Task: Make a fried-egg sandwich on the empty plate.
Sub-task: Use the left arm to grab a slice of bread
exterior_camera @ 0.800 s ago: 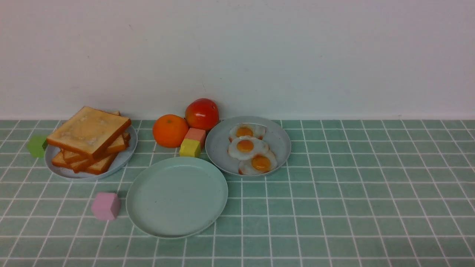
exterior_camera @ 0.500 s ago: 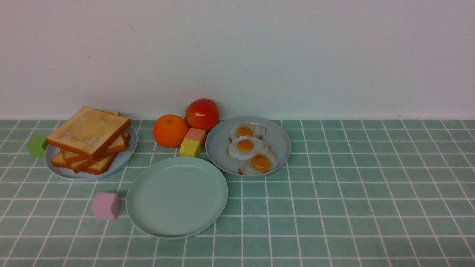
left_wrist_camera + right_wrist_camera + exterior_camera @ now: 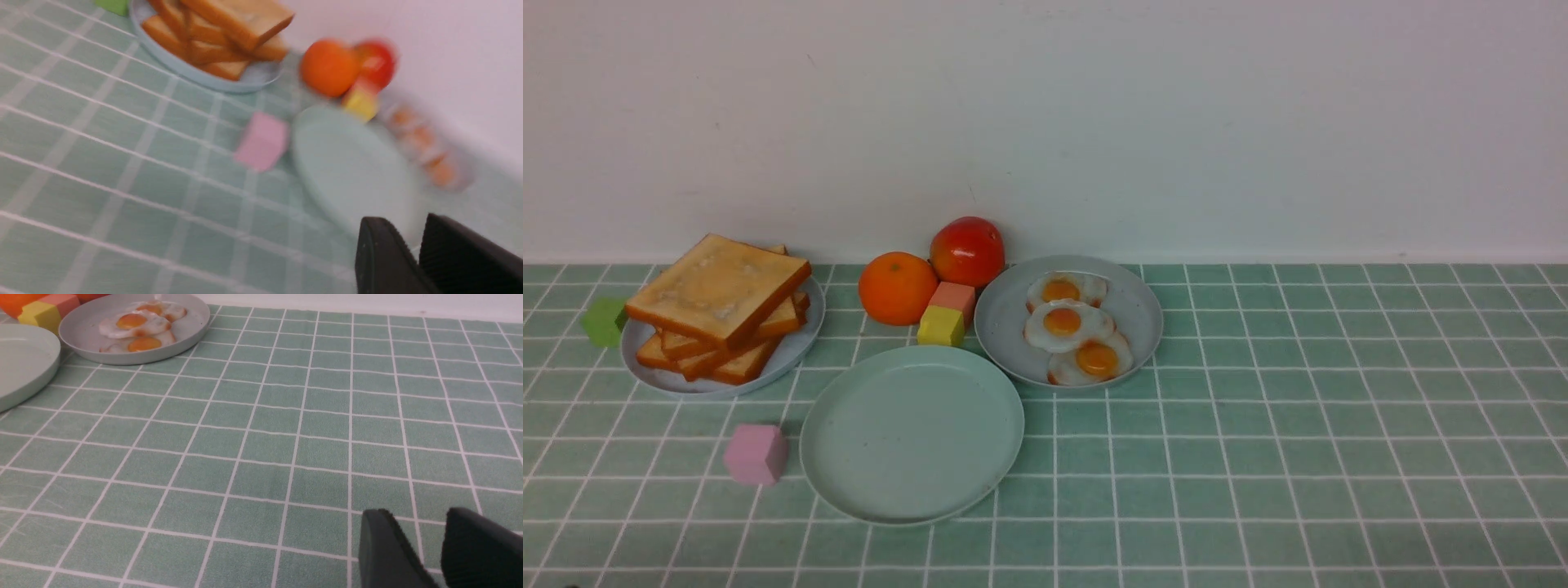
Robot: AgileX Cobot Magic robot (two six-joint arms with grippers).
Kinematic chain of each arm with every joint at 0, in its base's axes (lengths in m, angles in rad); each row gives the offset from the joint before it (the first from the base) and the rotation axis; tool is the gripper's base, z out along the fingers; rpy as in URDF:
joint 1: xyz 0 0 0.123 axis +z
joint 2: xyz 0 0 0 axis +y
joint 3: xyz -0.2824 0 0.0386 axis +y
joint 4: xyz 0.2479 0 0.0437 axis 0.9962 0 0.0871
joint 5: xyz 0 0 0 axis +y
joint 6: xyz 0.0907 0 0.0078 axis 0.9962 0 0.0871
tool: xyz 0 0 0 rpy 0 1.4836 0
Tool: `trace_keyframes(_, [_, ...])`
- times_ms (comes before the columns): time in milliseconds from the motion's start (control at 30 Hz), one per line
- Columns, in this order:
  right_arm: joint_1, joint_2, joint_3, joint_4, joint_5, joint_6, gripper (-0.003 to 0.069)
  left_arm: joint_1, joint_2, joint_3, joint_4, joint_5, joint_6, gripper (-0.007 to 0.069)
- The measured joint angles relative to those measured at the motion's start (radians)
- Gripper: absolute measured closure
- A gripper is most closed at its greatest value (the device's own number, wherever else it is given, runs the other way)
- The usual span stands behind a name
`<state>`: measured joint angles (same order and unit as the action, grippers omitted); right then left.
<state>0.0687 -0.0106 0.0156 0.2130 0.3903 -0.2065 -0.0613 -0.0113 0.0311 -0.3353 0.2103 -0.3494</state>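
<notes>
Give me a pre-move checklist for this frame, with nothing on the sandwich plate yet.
1. Mint-green plate empty: ok.
2. Top slice of the toast pile uncovered: ok.
3. Fried eggs easy to lift singly: cannot tell, they overlap.
4. Left gripper empty, fingers slightly apart: ok.
5. Right gripper empty, fingers apart: ok.
6. Pink block clear of the plate's rim: ok, there is a small gap.
</notes>
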Motion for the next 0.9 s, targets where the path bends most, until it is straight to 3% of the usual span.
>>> trace_keyframes(100, [0.0, 0.0, 0.0, 0.0, 0.0, 0.0, 0.0419, 0.0, 0.0, 0.0, -0.125, -0.112, -0.055, 0.0455])
trace_keyframes(233, [0.0, 0.0, 0.0, 0.0, 0.0, 0.0, 0.0419, 0.0, 0.0, 0.0, -0.181, -0.187, -0.069, 0.0452])
trace_keyframes(400, [0.0, 0.0, 0.001, 0.02, -0.014, 0.007, 0.0419, 0.0, 0.019, -0.126, -0.158, -0.035, -0.01, 0.05])
trace_keyframes(533, [0.0, 0.0, 0.008, 0.199, -0.049, 0.119, 0.0419, 0.0, 0.156, -0.289, -0.126, 0.15, 0.107, 0.0567])
trace_keyframes(567, [0.001, 0.0, 0.009, 0.327, -0.078, 0.178, 0.0419, 0.0, 0.275, -0.384, -0.117, 0.26, 0.172, 0.0592])
trace_keyframes(667, [0.001, 0.0, 0.009, 0.443, -0.142, 0.217, 0.0419, 0.0, 0.411, -0.484, -0.11, 0.395, 0.268, 0.0613])
trace_keyframes(700, [0.001, 0.0, 0.009, 0.503, -0.191, 0.225, 0.0419, 0.0, 0.522, -0.561, -0.103, 0.462, 0.349, 0.062])
trace_keyframes(900, [0.002, 0.0, 0.009, 0.63, -0.306, 0.235, 0.0419, 0.0, 0.759, -0.702, -0.081, 0.501, 0.439, 0.0622])
